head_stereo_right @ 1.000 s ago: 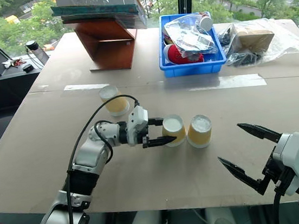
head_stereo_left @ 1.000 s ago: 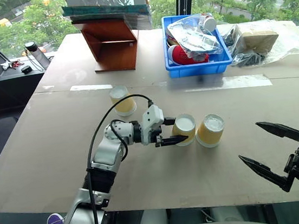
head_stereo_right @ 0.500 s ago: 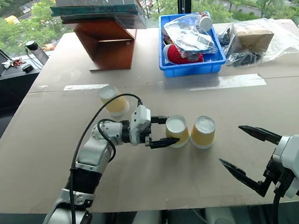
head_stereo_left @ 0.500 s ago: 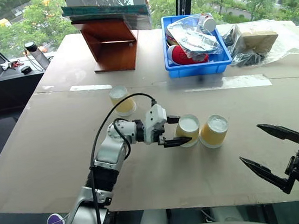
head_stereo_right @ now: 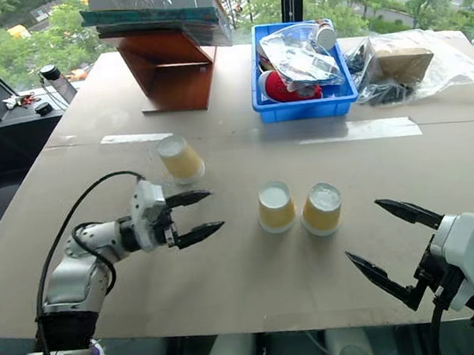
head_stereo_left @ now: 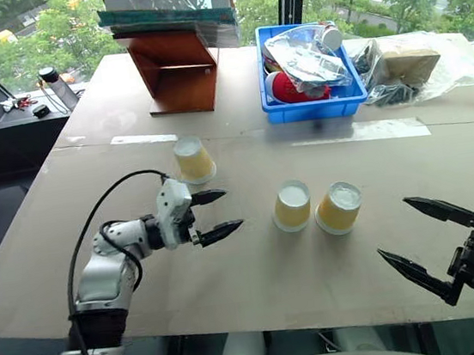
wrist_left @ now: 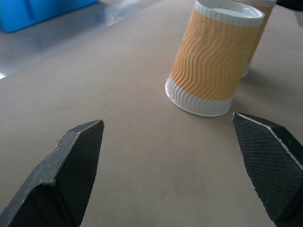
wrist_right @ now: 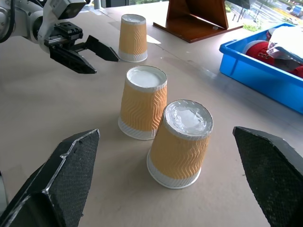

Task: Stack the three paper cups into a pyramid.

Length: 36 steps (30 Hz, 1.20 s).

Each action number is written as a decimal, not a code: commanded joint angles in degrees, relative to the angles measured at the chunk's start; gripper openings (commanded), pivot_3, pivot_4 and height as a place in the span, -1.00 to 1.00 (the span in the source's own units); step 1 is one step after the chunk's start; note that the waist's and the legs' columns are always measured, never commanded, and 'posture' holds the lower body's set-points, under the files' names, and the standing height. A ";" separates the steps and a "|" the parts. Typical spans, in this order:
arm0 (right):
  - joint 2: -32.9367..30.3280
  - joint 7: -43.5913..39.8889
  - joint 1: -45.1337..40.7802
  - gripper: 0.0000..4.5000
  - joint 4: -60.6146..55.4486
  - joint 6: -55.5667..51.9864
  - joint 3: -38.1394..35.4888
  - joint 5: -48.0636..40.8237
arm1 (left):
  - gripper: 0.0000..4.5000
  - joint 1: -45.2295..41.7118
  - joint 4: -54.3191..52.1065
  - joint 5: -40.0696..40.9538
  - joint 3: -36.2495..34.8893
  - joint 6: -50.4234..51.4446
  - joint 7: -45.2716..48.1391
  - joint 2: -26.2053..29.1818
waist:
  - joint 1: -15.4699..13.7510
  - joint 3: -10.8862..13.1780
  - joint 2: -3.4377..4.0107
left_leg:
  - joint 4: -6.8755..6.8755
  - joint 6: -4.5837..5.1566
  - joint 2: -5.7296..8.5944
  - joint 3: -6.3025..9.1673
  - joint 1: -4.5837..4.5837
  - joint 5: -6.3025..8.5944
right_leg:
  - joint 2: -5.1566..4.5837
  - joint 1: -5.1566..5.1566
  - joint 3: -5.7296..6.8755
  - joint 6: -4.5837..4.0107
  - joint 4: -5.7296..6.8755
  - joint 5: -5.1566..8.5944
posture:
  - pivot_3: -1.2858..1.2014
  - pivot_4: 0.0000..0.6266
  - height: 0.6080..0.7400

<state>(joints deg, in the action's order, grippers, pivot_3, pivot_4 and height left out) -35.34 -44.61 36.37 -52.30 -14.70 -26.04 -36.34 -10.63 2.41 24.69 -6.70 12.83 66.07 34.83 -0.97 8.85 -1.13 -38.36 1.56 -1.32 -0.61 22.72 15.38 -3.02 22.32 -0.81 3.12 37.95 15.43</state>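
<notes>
The three paper cups (head_stereo_left: 295,206), judged light and crushable, are best pinched mid-wall; left hand (head_stereo_left: 213,214) and right hand (head_stereo_left: 422,238) are spread wide, nothing held.

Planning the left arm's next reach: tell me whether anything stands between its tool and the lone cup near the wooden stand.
Nothing visible does. The left tool is open just beside the lone cup, with only bare table between them. The other two cups stand off to the tool's other side.

Head stereo downward; wrist views low
</notes>
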 commanded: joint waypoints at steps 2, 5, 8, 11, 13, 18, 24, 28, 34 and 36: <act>-0.66 -0.74 -1.64 1.00 0.42 0.89 0.48 -0.26 | 0.98 0.11 1.13 -0.39 -5.73 -1.07 -7.75 0.01 | 0.08 -0.01 -0.01 | 0.00 0.00 0.01 0.03 0.01 0.00 | 0.00 -0.01 0.04 0.00 0.00 0.00 | 0.03 -0.52 1.00; -1.15 -1.31 -2.84 1.00 1.24 0.76 0.75 -0.48 | 0.98 -2.52 4.96 -3.46 -6.89 -1.48 -14.92 -0.43 | 0.13 -0.01 -0.02 | 0.00 0.00 0.02 0.02 -0.02 0.00 | 0.01 -0.03 0.02 0.00 0.01 0.00 | 0.03 -0.52 1.00; -1.57 -1.89 -3.76 1.00 2.09 0.66 0.74 -0.51 | 0.98 -6.14 6.48 -3.76 -6.15 -0.32 -17.94 -1.33 | 0.06 -0.01 -0.04 | -0.01 0.00 0.03 0.07 -0.02 0.00 | 0.03 -0.09 0.08 0.01 0.00 -0.01 | 0.03 -0.52 1.00; -1.86 -2.04 -4.26 1.00 2.44 0.56 0.62 -0.62 | 0.98 -10.01 7.45 -5.77 -4.25 0.39 -21.67 -2.80 | 0.09 -0.02 -0.06 | -0.03 0.00 0.07 0.11 -0.02 0.00 | 0.01 -0.13 0.12 0.01 -0.02 -0.01 | 0.03 -0.52 1.00; -1.68 -1.89 -3.65 1.00 1.79 0.56 0.35 -0.64 | 0.98 -13.22 7.79 -6.71 -3.31 1.48 -24.04 -3.87 | 0.28 -0.03 -0.06 | -0.03 0.00 0.08 0.12 -0.02 0.00 | 0.02 -0.13 0.11 0.02 -0.01 -0.02 | 0.03 -0.52 1.00; -1.21 -1.22 -2.32 1.00 0.72 0.76 0.23 -0.43 | 0.98 -18.16 9.92 -8.99 -1.19 2.90 -26.84 -4.84 | 0.22 -0.02 -0.08 | -0.02 0.00 0.08 0.14 -0.04 0.00 | 0.06 -0.14 0.13 0.02 0.01 -0.02 | 0.03 -0.52 1.00; -0.79 -0.28 -1.60 1.00 0.06 0.82 0.32 -0.19 | 0.65 -20.32 13.30 -10.03 -0.44 0.90 -25.80 -4.30 | 0.32 -0.02 -0.08 | -0.02 0.00 0.08 0.11 -0.05 0.00 | 0.06 -0.14 0.10 0.03 0.00 -0.02 | 0.03 -0.52 1.00; -0.44 0.01 -1.24 1.00 -0.07 0.99 0.39 -0.01 | 0.10 -20.57 14.54 -10.75 0.04 -0.78 -24.25 -3.15 | 0.26 -0.02 -0.08 | -0.02 0.00 0.07 0.12 -0.05 0.00 | 0.05 -0.14 0.11 0.03 0.00 -0.02 | 0.03 -0.52 1.00; 0.09 0.15 -0.92 1.00 -0.04 1.28 0.64 0.35 | 0.10 -25.12 12.30 -3.61 -0.04 3.77 -13.61 -1.93 | 0.15 -0.01 -0.10 | -0.03 0.00 0.08 0.12 -0.04 0.00 | 0.05 -0.14 0.13 0.02 0.00 -0.02 | 0.03 -0.52 1.00; 0.20 0.05 -0.87 1.00 0.13 1.38 0.61 0.41 | 0.10 -27.96 9.00 1.52 1.00 11.96 -8.15 -1.11 | 0.01 0.00 -0.11 | -0.04 0.00 0.08 0.16 0.02 0.00 | 0.05 -0.14 0.21 0.03 0.00 -0.02 | 0.03 -0.52 1.00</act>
<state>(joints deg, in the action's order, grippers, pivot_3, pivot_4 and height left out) -35.42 -44.56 35.20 -50.68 -14.64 -24.73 -35.86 -35.47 16.94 20.80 -6.23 19.20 52.72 32.39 -0.96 8.84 -1.24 -38.41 1.55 -1.23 -0.43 22.76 15.38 -2.97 22.18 -0.58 3.14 37.94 15.41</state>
